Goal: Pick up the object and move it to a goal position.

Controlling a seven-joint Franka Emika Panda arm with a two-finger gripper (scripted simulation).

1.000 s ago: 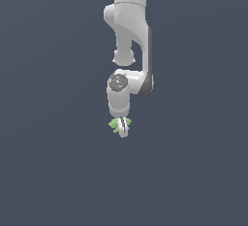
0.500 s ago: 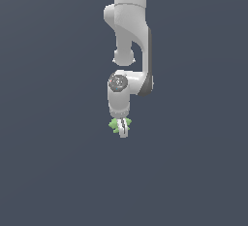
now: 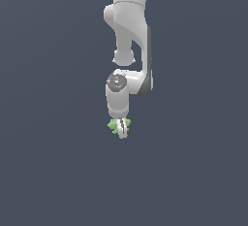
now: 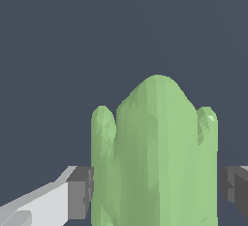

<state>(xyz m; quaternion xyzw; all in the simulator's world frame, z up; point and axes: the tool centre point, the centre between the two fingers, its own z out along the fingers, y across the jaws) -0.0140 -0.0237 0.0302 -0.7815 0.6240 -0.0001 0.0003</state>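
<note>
The object (image 3: 113, 125) is a small light-green lumpy item with leaf-like lobes. It sits between the fingers of my white gripper (image 3: 122, 129), which points straight down below the arm. In the wrist view the object (image 4: 155, 137) fills the space between the two dark pads. One pad (image 4: 81, 193) touches its side, and the other pad (image 4: 236, 187) is at its opposite side with barely any gap. The gripper (image 4: 157, 193) is shut on the object. The object's lower part is hidden by the frame edge.
Only a plain dark grey-blue surface (image 3: 53, 171) shows around the arm in both views. No other objects, containers, edges or goal marker are visible.
</note>
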